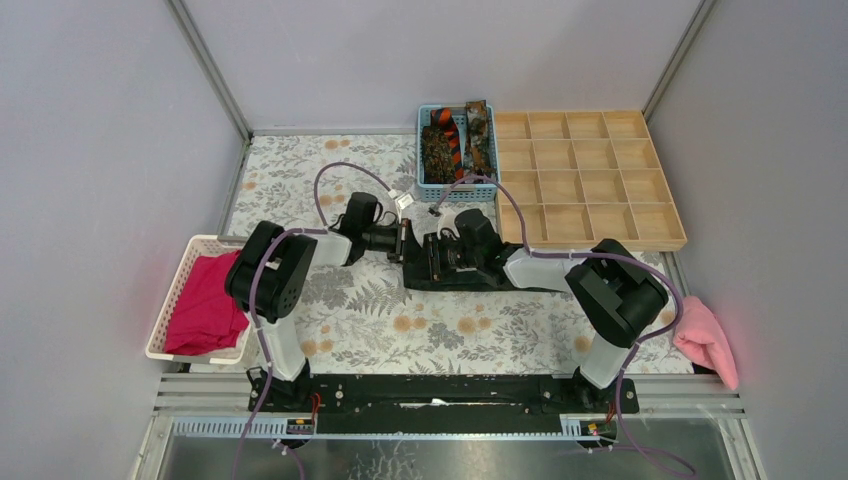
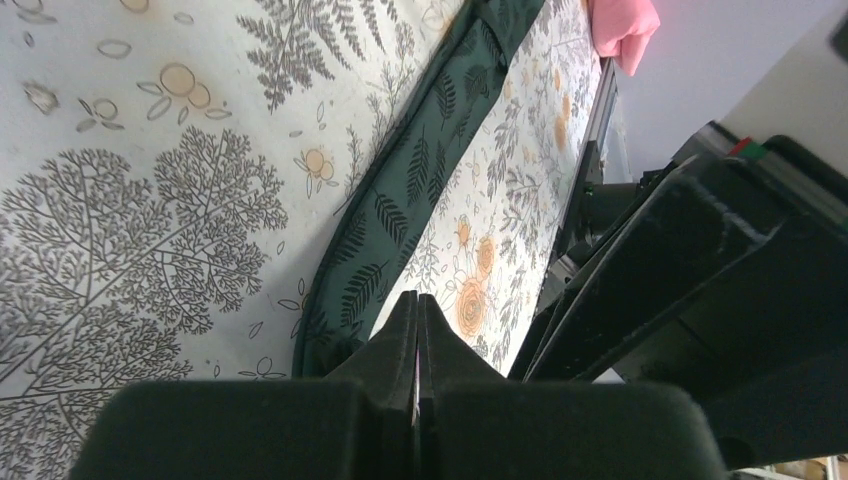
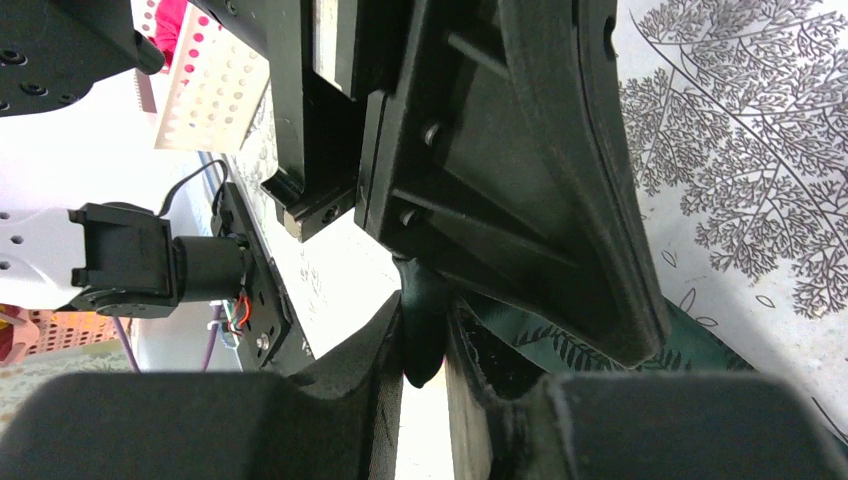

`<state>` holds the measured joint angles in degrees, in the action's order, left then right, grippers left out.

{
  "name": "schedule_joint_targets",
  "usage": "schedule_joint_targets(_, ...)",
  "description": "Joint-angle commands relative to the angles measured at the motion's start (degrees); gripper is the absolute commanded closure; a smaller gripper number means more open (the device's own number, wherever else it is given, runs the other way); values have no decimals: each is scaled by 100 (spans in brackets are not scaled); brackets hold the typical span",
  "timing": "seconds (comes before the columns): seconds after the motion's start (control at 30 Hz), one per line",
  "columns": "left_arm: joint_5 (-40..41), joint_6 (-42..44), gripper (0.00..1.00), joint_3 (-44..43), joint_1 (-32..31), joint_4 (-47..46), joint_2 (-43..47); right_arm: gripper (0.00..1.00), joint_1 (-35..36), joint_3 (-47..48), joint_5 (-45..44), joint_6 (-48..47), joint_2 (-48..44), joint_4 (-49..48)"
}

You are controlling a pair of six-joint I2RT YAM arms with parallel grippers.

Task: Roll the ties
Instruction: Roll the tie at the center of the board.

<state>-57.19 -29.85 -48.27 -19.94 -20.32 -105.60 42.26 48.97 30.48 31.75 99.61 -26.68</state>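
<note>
A dark green tie (image 2: 420, 170) with a fern pattern lies stretched across the flowered tablecloth (image 1: 330, 310); from above it shows as a dark strip (image 1: 445, 284) under my right arm. My left gripper (image 2: 417, 300) is shut, its tips just beside the tie's near end, with no fabric showing between them. My right gripper (image 3: 425, 350) is partly open around a dark fold of that tie (image 3: 422, 330), right under the left gripper's fingers. Both grippers meet at mid-table, the left gripper (image 1: 408, 243) and the right gripper (image 1: 430, 258). More ties (image 1: 455, 145), mottled brown and orange-and-black striped, lie in the blue basket (image 1: 424, 150).
A wooden compartment tray (image 1: 590, 180) sits at the back right. A white basket (image 1: 172, 310) holding a magenta cloth (image 1: 205, 310) stands at the left edge. A pale pink cloth (image 1: 705, 340) lies at the right edge. Grey walls close in on three sides.
</note>
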Motion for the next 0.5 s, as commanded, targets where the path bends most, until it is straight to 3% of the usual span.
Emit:
schedule_joint_targets(0.0, -231, 240, 100, -103, -53, 310, -190, 74, -55, 277, -192, -280, -114, 183)
schedule_joint_targets(0.47, 476, 875, 100, -556, -201, 1530, -692, 74, -128, 131, -1020, -723, -561, 759)
